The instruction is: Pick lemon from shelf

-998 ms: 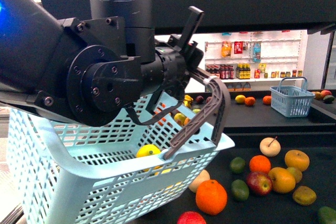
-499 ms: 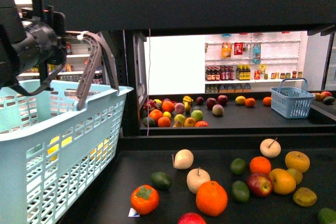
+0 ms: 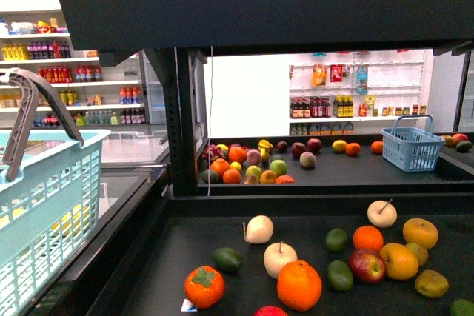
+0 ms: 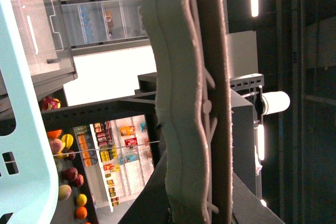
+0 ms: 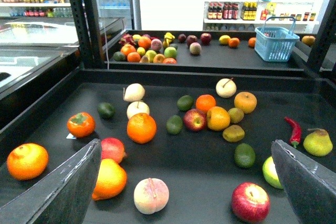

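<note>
Black right fingers (image 5: 58, 192) spread over shelf (image 5: 210, 156) fruit; front and left wrist views show basket (image 3: 44, 205).

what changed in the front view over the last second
The left arm and the light blue basket it carries swung off to the left: a second ago they filled the view's left and middle; now only part of the basket and its grey handle show at the left edge, the arm gone from the front view. That uncovered the persimmon and more of the shelf. The fruit stayed put.
</note>
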Robot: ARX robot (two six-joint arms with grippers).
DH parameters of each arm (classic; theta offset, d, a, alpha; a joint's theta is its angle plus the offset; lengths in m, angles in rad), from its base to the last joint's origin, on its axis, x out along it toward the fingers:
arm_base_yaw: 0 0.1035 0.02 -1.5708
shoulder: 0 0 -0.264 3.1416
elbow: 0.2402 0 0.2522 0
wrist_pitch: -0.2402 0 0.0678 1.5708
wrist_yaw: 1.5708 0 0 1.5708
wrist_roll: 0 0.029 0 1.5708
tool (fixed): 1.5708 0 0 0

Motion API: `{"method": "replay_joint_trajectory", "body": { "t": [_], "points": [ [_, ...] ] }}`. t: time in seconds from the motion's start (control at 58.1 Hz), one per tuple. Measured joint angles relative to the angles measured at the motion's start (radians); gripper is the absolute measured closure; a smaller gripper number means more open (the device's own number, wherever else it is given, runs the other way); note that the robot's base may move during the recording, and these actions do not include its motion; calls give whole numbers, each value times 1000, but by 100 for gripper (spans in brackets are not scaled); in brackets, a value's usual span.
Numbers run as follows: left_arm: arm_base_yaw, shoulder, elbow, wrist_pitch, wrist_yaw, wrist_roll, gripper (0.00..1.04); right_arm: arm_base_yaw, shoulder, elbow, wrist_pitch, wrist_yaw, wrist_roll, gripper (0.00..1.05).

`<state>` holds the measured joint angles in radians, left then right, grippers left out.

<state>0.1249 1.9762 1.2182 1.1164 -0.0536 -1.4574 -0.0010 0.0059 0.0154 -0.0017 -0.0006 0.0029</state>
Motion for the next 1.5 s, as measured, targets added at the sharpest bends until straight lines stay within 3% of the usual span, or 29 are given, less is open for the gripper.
{"method": "replay_joint_trajectory", "body": {
  "t": [0.637,1.136,1.497],
  "points": [
    [55,138,-30,148,98,-59,96,0,0,0,0,0,0,7],
    [62,41,-161,127,110,11,6,0,0,0,0,0,0,7],
    [74,-75,-211,-24,101,84,8,0,0,0,0,0,0,7]
  ]
}}
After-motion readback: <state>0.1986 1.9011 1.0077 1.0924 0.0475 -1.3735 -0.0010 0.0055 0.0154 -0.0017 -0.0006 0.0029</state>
